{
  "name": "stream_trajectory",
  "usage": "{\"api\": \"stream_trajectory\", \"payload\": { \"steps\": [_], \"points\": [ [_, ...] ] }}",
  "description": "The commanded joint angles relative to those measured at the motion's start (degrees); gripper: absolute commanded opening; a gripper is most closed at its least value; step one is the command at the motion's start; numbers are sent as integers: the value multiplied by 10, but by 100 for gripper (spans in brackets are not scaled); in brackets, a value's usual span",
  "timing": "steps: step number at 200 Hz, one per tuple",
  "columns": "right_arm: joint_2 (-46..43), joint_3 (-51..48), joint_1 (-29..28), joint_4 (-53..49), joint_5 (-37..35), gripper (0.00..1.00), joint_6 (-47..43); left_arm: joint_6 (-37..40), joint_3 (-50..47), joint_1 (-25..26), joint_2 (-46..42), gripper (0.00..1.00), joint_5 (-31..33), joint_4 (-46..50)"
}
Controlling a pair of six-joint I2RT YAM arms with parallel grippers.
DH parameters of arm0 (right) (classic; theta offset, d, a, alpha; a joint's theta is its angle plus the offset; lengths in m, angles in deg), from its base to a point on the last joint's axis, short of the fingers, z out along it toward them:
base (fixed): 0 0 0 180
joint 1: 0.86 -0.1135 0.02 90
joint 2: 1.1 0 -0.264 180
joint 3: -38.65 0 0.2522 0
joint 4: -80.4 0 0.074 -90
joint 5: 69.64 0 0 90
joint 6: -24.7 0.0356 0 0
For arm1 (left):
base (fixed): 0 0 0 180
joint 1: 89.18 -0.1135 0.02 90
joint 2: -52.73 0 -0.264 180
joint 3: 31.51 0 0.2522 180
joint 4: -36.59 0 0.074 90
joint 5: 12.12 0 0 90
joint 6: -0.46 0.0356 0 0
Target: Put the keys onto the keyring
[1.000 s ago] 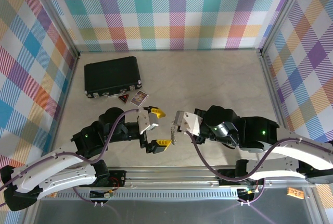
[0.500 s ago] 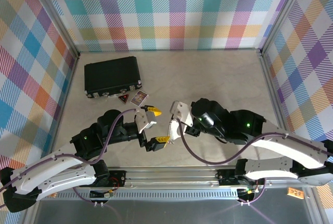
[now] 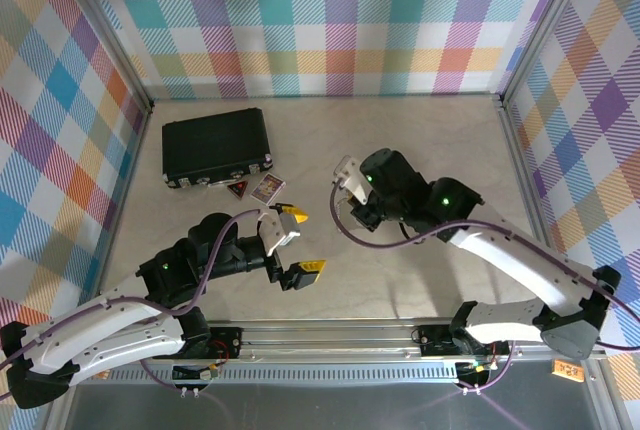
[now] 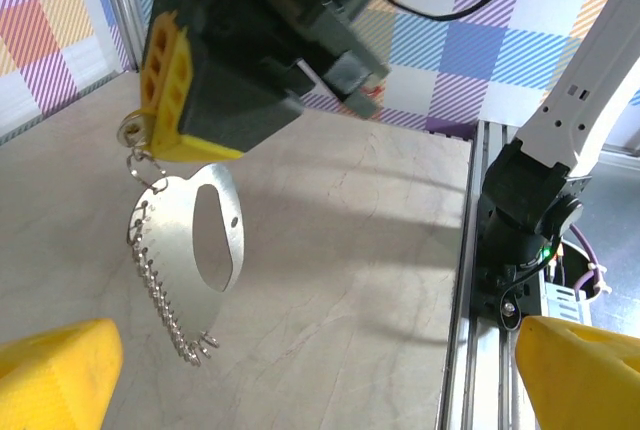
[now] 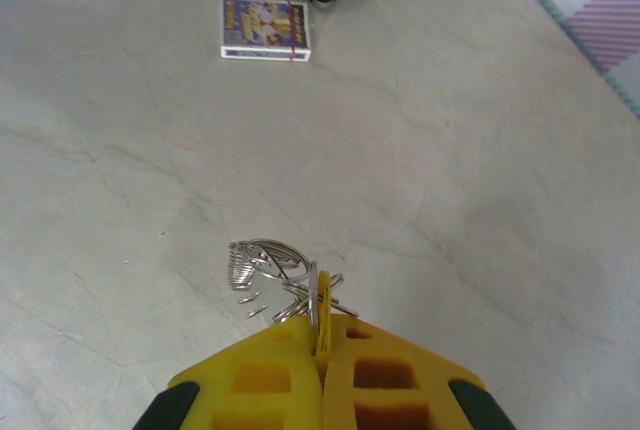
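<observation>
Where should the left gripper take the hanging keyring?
Probably the bare edge of the keyring opposite the fringe, pinched across its flat faces, from that side. It hangs from the shut right gripper at its top, fringe loose on the other edge; the left gripper is open.

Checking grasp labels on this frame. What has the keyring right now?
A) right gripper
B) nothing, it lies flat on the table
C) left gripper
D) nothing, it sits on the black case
A: the right gripper is pinched shut on the top of the keyring, which dangles below its yellow fingers in the left wrist view; the left gripper stands open and holds nothing.
</observation>
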Motion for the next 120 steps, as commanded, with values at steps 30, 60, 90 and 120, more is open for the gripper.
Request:
{"api": "stream_trajectory", "payload": {
  "steps": [30,60,90,120],
  "points": [
    [50,37,60,52,62,0,13,-31,-22,0,9,100,-5,-52],
    [86,50,87,84,91,0,5,-31,-22,0,10,100,-3,-51],
    [134,71,117,102,118,0,2,-32,-23,-1,5,100,-1,-55],
    [180,96,144,111,142,0,4,-30,-22,0,7,100,5,-50]
  ]
}}
